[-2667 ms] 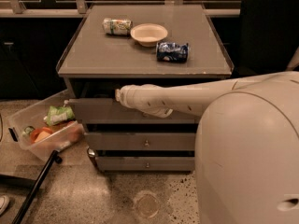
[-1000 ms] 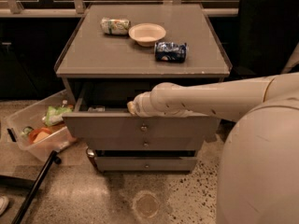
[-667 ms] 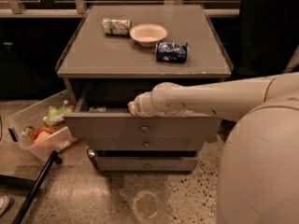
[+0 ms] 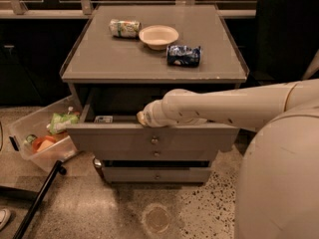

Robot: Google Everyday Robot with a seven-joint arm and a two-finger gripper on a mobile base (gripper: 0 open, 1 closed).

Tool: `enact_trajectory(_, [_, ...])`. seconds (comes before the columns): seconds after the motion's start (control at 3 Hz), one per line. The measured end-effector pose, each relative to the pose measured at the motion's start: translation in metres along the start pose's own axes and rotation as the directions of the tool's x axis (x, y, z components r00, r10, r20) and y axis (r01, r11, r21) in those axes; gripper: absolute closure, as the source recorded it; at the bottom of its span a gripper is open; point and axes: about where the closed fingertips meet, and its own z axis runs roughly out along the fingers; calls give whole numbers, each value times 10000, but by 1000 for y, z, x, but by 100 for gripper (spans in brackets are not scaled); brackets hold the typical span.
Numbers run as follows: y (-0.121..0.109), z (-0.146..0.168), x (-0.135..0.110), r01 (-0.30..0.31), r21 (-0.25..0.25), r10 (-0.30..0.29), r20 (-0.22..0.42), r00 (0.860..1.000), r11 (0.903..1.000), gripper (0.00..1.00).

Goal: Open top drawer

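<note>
The top drawer (image 4: 114, 139) of the grey cabinet stands pulled out toward me, and its shallow inside shows behind the front. Its small round knob (image 4: 155, 140) is at the centre of the front. A small flat item (image 4: 103, 119) lies inside at the left. My white arm reaches in from the right. My gripper (image 4: 143, 118) is at the arm's tip, right over the top edge of the drawer front, just above the knob.
On the cabinet top (image 4: 99, 63) lie a green can (image 4: 124, 28), a white bowl (image 4: 158, 36) and a blue bag (image 4: 183, 55). Two lower drawers (image 4: 156, 174) are shut. A clear bin (image 4: 37, 141) with food items and a black pole (image 4: 37, 203) are on the floor at left.
Since 2.7 s ago the top drawer has come out toward me with the gripper at its front. Over the last second the drawer has come a little further out.
</note>
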Motion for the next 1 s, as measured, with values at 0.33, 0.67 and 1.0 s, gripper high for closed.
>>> enact_trajectory(0.33, [1,-6,15,970,-148,-974,-323,9947,9952,81])
enact_trajectory(0.67, [1,-7,14,971,-148,-976,-324,9947,9952,58])
enact_trajectory(1.0, [1,-17,32,2455,-242,-2467,-880,9651,9691,35])
